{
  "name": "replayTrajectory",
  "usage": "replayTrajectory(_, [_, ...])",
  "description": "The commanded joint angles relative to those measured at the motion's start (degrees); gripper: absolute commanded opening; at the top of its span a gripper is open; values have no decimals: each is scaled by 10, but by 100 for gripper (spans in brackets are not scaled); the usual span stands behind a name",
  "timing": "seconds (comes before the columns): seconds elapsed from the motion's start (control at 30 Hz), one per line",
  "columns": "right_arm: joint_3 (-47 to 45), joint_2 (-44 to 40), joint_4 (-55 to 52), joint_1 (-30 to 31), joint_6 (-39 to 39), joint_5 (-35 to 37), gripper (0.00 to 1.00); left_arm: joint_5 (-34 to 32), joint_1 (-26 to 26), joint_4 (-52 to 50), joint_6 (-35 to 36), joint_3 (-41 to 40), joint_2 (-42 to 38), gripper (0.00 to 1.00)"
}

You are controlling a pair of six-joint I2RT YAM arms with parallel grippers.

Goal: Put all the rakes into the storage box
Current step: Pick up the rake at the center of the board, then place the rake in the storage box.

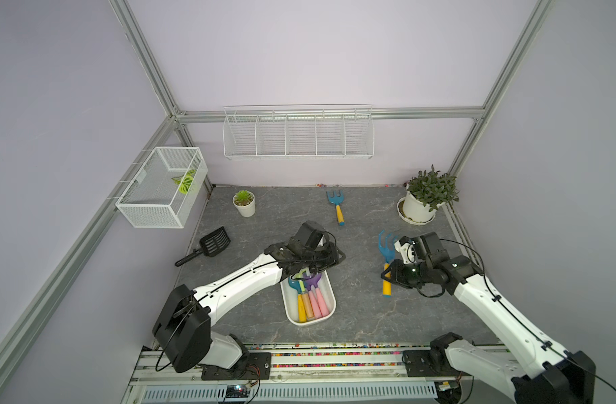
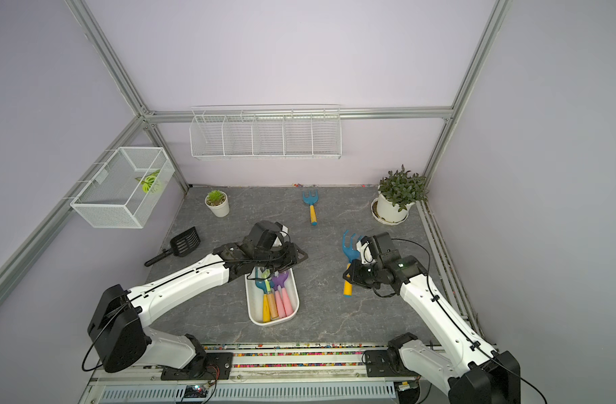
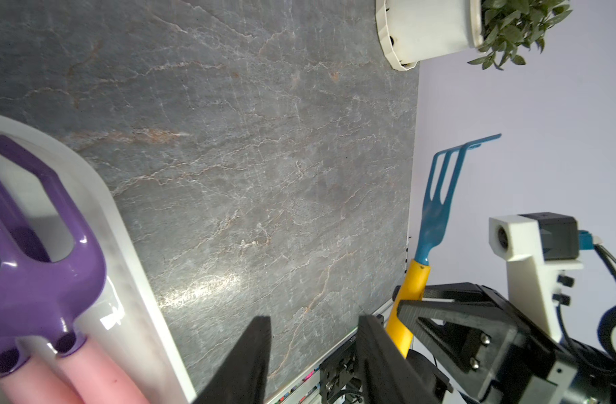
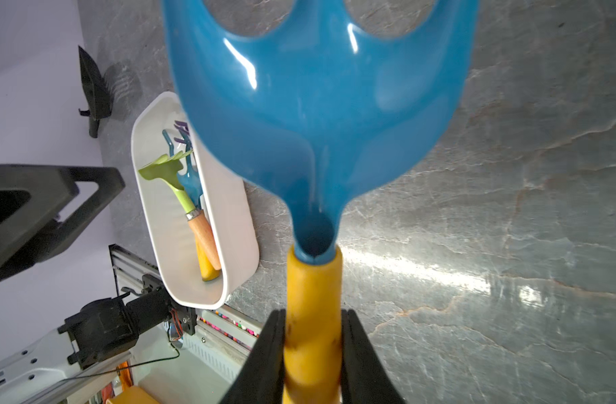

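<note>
A rake (image 1: 386,249) with a blue pronged head and yellow handle is in my right gripper (image 1: 387,274), which is shut on the handle (image 4: 313,314), right of the table's middle. Its head (image 4: 317,105) is raised off the table. The storage box (image 1: 308,323), a white tub, lies at front centre with several rakes and hand tools inside. Its wall shows in both wrist views (image 4: 236,224) (image 3: 135,280). My left gripper (image 1: 339,256) hovers open over the box's far end, with nothing between its fingers (image 3: 254,349). A second blue rake (image 1: 336,204) lies at the back.
A black scoop (image 1: 208,245) lies at the left. A small succulent pot (image 1: 244,203) stands back left and a large potted plant (image 1: 425,199) back right. A wire-mesh basket (image 1: 163,189) and a long wire rack (image 1: 297,134) hang on the walls.
</note>
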Motion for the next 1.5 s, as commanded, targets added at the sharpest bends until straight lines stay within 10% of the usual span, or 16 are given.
replayTrajectory(0.0, [18, -7, 16, 10, -13, -23, 0, -5, 5, 17, 8, -9, -22, 46])
replayTrajectory(1.47, [332, 401, -21, 308, 24, 38, 0, -68, 167, -174, -10, -140, -272, 52])
